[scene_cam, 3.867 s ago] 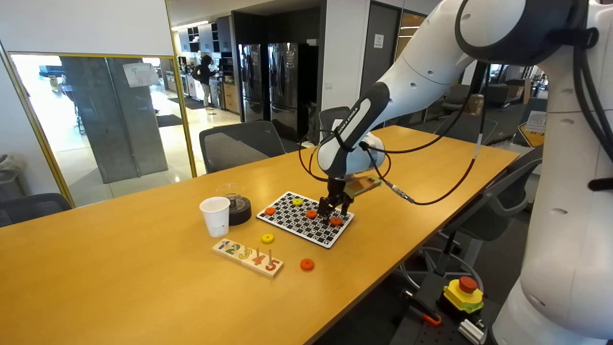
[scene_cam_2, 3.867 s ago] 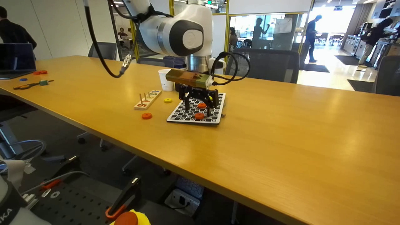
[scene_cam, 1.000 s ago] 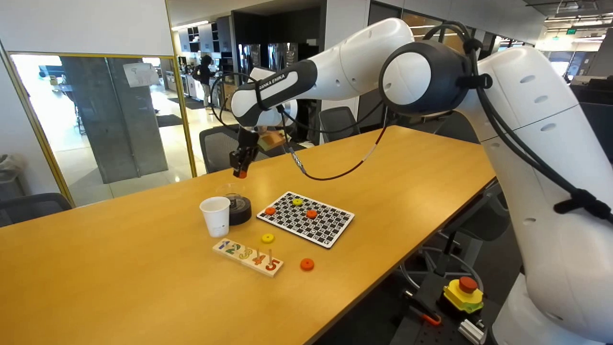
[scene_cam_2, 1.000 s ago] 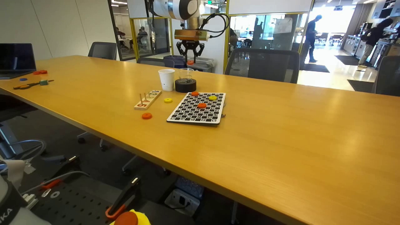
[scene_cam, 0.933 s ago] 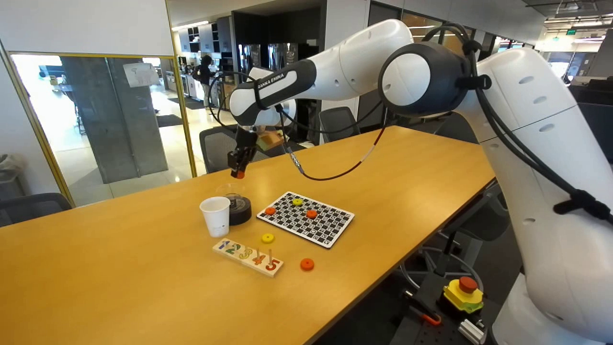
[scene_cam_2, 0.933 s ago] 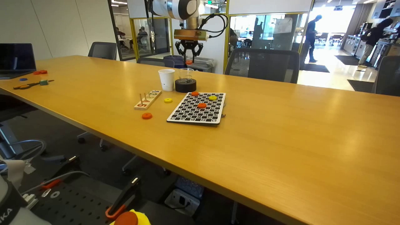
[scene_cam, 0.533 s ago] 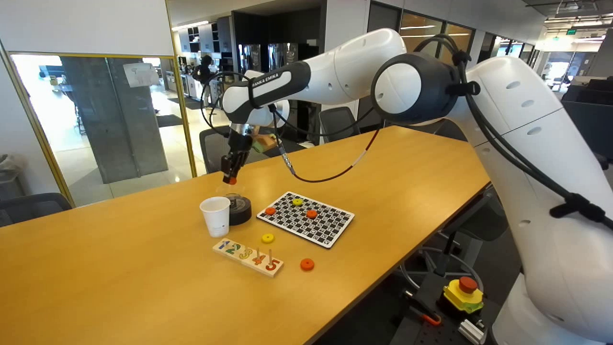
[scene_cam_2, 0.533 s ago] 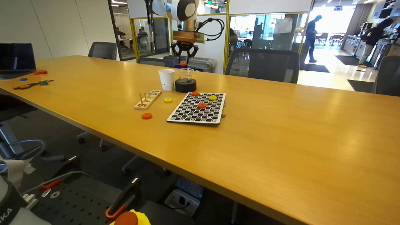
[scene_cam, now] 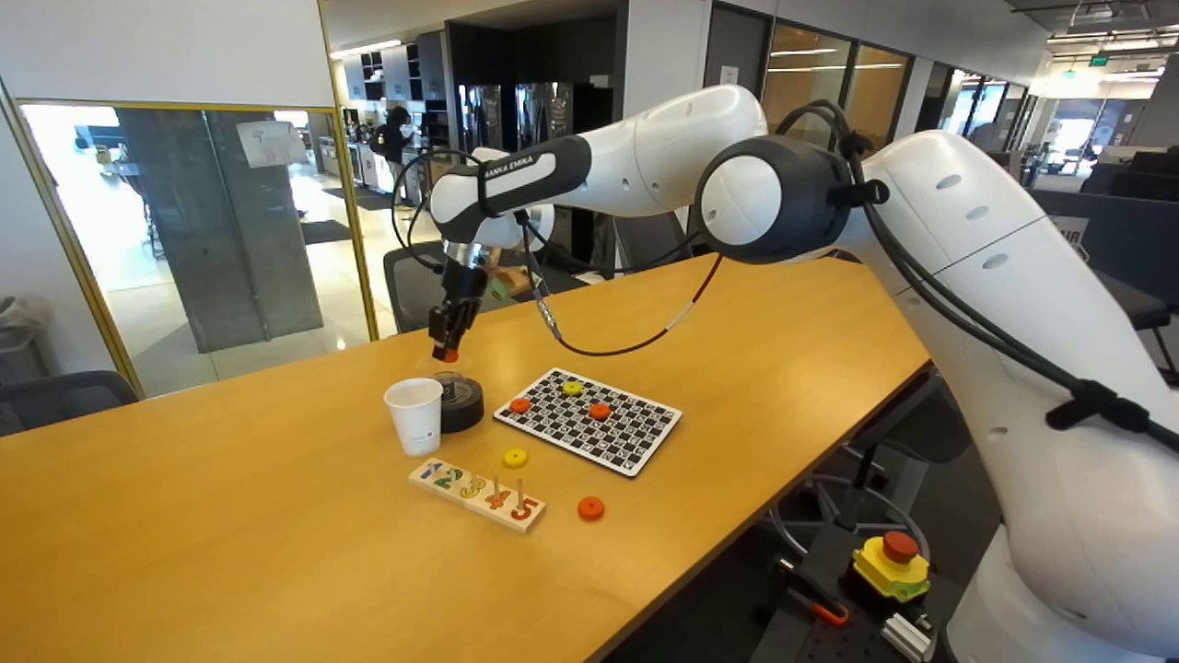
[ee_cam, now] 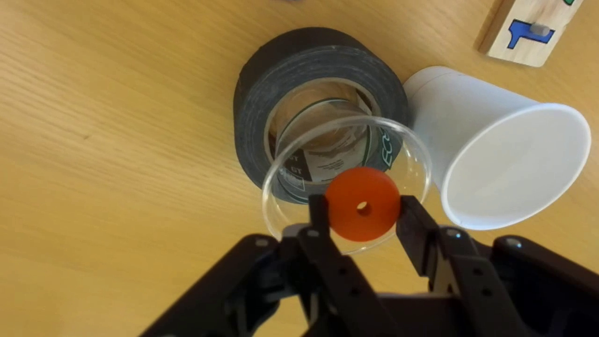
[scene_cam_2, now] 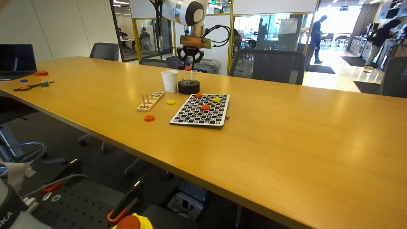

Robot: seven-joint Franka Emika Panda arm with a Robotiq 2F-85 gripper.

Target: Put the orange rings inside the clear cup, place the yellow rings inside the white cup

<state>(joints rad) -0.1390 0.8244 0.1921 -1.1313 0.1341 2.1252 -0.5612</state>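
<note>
My gripper (ee_cam: 363, 206) is shut on an orange ring (ee_cam: 348, 189), pinched by its edges. In the wrist view the ring overlaps the near part of the round opening of the clear cup (ee_cam: 267, 196). An exterior view shows the held ring at about the height of that cup's rim; whether it is inside the rim I cannot tell. Close beside stands the white cup (scene_cam: 414, 419), upright. Two more orange rings (scene_cam: 520, 405) rest on the checkered board, and one orange ring (scene_cam: 590, 508) lies on the table. One yellow ring (scene_cam: 572, 389) is on the board, another yellow ring (scene_cam: 515, 458) on the table.
The clear cup sits in a black tape roll (scene_cam_2: 189, 87) that nearly touches the white cup. Nearby are the checkered board (scene_cam: 636, 442) and a wooden number board with pegs (scene_cam: 476, 495). A laptop (scene_cam_2: 17, 60) and pliers (scene_cam_2: 30, 87) lie farther off.
Since the oldest frames an orange ring was lifted off the checkered board and carried over to the clear cup. During the last second my gripper has lowered slightly with it.
</note>
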